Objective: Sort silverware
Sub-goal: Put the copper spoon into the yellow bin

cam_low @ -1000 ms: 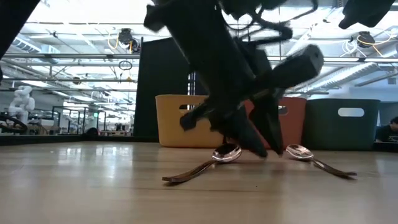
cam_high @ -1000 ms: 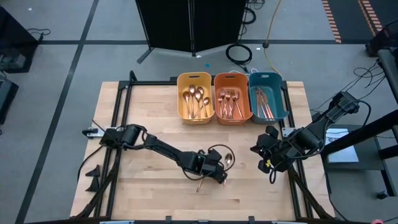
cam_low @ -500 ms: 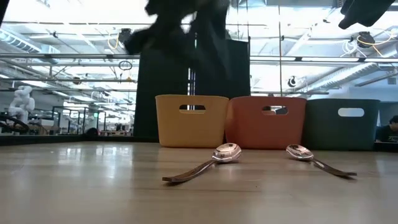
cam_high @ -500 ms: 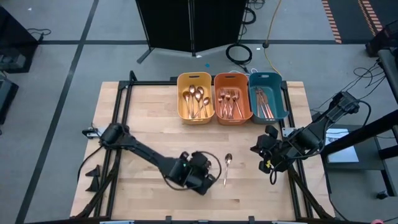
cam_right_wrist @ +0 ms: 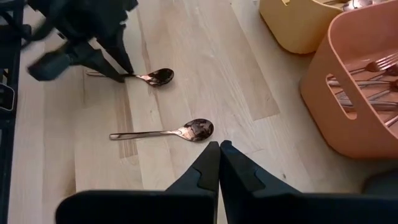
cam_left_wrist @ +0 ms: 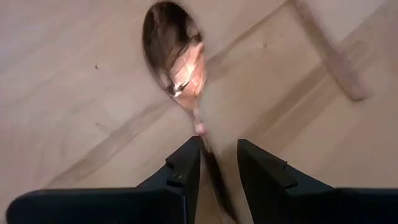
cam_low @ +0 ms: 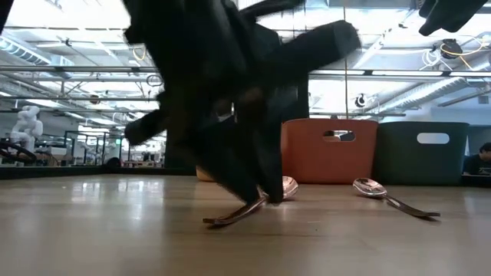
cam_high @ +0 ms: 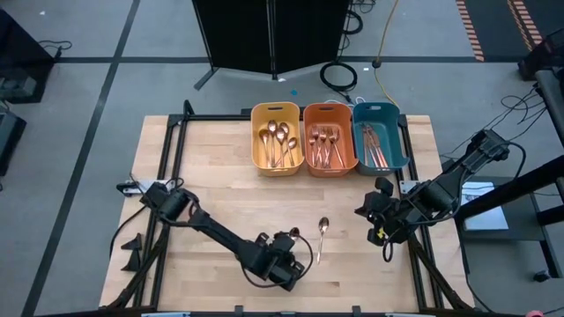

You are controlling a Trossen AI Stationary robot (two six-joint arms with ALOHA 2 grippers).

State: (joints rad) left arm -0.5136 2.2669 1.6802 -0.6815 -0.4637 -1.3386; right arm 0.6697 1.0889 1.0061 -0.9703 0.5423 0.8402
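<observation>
Two copper spoons lie flat on the wooden table. My left gripper (cam_left_wrist: 219, 149) is open and points steeply down at the left spoon (cam_high: 293, 234). Its fingers stand on either side of that spoon's handle (cam_left_wrist: 211, 167), and the bowl (cam_left_wrist: 174, 50) lies beyond the fingertips. The other spoon (cam_high: 322, 236) lies a little to the right, free of both grippers. My right gripper (cam_right_wrist: 219, 146) hangs shut and holds nothing above the table's right edge. More silverware fills three bins at the far edge. My left gripper comes at the left spoon's handle (cam_left_wrist: 209, 155) from above, slanting, with one finger on each side of it and the fingertips (cam_low: 261, 198) down at the table. Whether a finger touches the handle, I cannot tell. The spoon lies flat on the wood.
A yellow bin (cam_high: 257, 141) of spoons, an orange bin (cam_high: 308, 141) of forks and a teal bin (cam_high: 402, 136) of knives stand in a row at the far edge. Bare wood lies to the left of the spoons. A black frame runs around the table.
My left gripper has left the spot between the two spoons, risen, swung toward the table's near-left and come down again over the left spoon's handle, turning as it went. Both spoons lie where they were. My right arm has kept still.
</observation>
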